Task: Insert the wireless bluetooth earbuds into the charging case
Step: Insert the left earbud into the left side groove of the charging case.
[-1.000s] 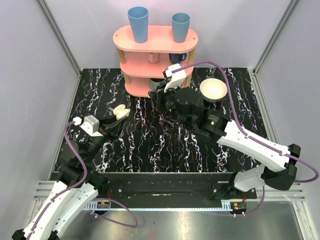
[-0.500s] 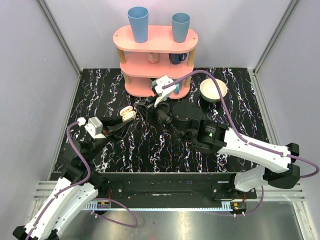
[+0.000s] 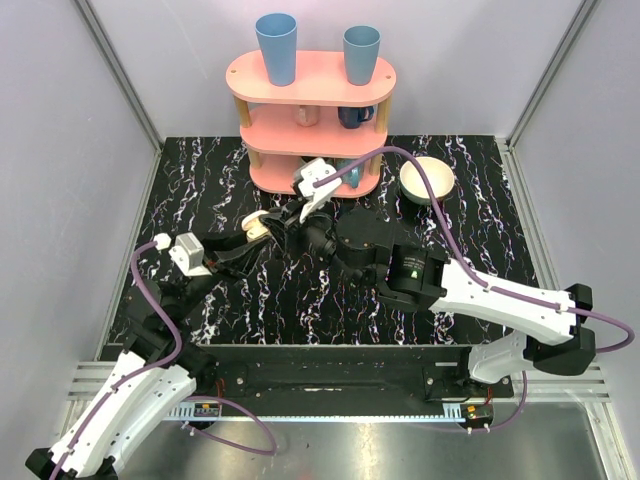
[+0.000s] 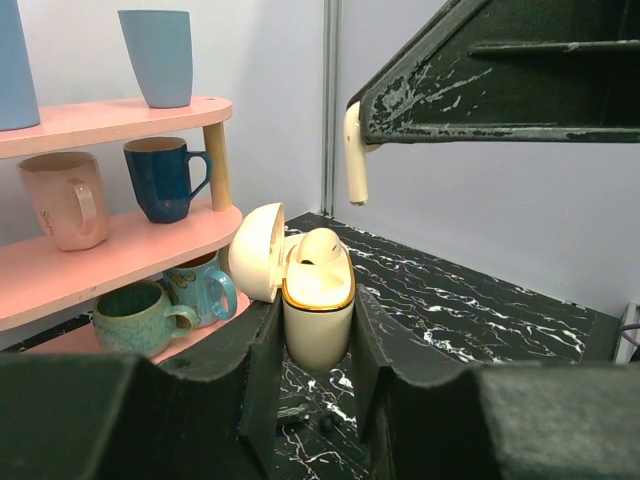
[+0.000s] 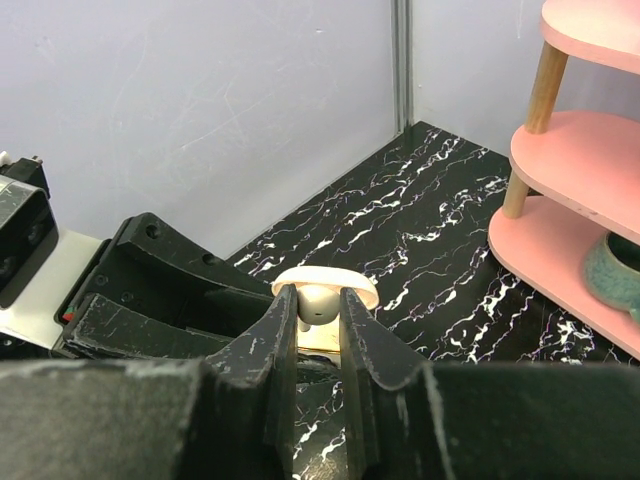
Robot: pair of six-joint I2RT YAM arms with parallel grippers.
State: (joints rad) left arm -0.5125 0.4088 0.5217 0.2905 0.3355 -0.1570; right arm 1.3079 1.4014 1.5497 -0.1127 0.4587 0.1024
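Left claw (image 4: 315, 345) clamped on case (image 4: 318, 310), held upright just in front of pink shelf (image 4: 120, 250); lid (image 4: 255, 250) swung open toward shelf. One bud (image 4: 320, 245) sits in case, top poking above rim. Right claw (image 5: 318, 312) pinches 2nd bud (image 4: 353, 160), jaws narrow, above case w/o touching it. Shelf: 2 blue cups (image 3: 276, 47) on top, mugs (image 4: 160, 175) on lower tiers. Bowl (image 3: 427, 180) on worktop (image 3: 200, 180), right of shelf.
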